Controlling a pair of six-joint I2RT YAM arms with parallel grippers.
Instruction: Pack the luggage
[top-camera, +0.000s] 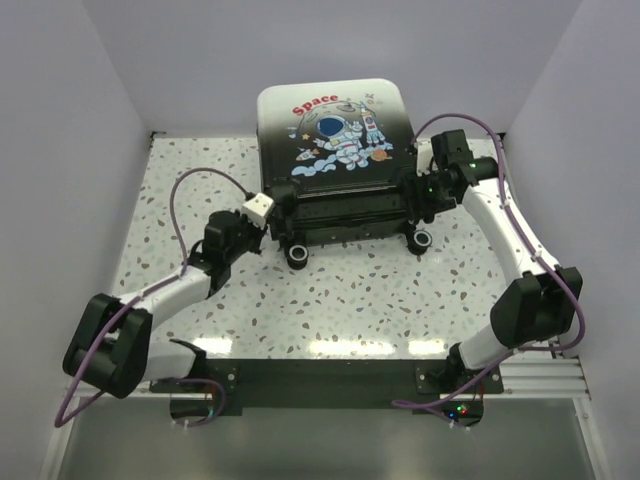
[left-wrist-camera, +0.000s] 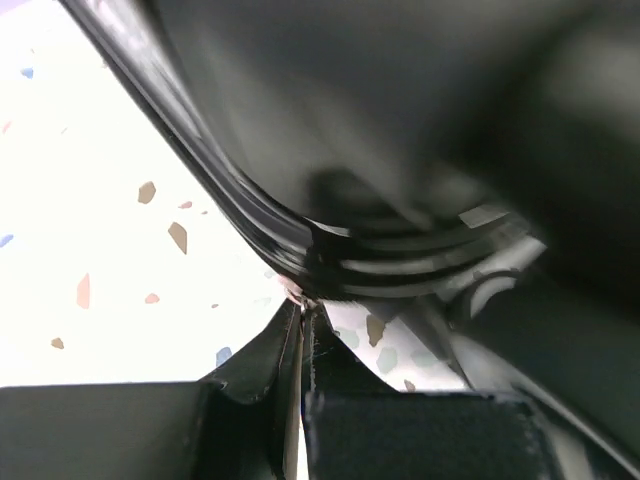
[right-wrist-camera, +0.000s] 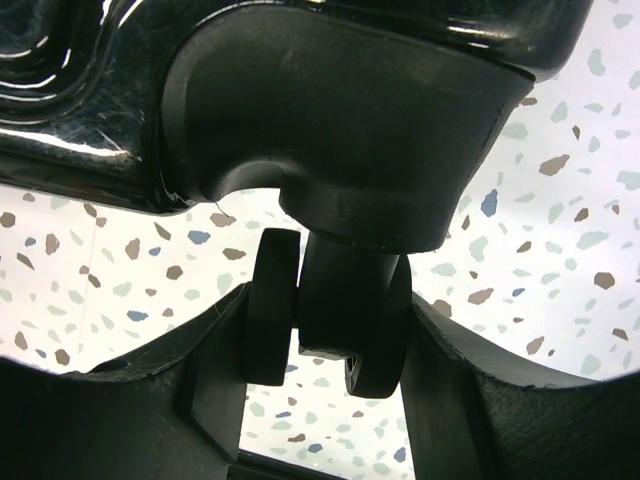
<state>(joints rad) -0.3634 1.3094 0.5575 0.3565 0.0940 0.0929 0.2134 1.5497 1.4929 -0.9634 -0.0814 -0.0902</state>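
Note:
The luggage (top-camera: 332, 130) lies flat and closed at the back of the table, astronaut print and red "Space" word facing up, wheels toward me. My left gripper (top-camera: 276, 214) is at its near left corner. In the left wrist view that gripper (left-wrist-camera: 302, 312) is shut, tips pressed against the glossy black shell edge (left-wrist-camera: 250, 205); a small pale bit at the tips is too blurred to name. My right gripper (top-camera: 412, 190) reaches in at the near right corner. The right wrist view shows my right gripper (right-wrist-camera: 330, 320) shut on a black twin wheel (right-wrist-camera: 272, 300) under its housing (right-wrist-camera: 350, 130).
Two more black wheels (top-camera: 297, 254) (top-camera: 421, 240) stick out of the suitcase's near end. The speckled terrazzo tabletop (top-camera: 350, 300) lies between the arms' bases, and white walls (top-camera: 60, 150) enclose it on the left, right and back.

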